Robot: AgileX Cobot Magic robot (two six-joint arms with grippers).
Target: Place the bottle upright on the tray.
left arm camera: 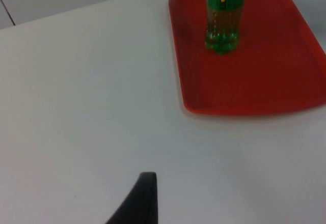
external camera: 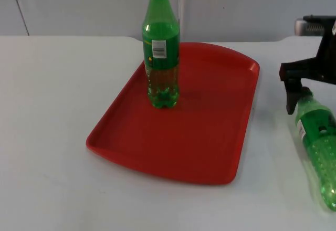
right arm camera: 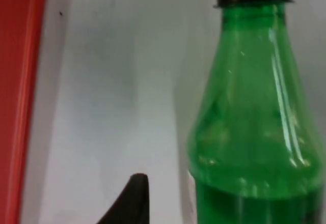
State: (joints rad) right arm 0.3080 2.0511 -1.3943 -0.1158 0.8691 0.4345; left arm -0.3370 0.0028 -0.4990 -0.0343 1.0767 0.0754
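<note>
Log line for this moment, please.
upright bottle on tray | lying bottle on table | right gripper above it

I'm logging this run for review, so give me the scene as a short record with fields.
tray: red tray on the white table
standing bottle: green bottle, black cap, upright on the tray's far left part
lying bottle: second green bottle on its side on the table, right of the tray, off it
right gripper: right gripper at the lying bottle's neck end; open, not grasping yet
left gripper: fingertip over bare table, left of the tray, waiting
task state: one bottle upright on the tray, one not yet
</note>
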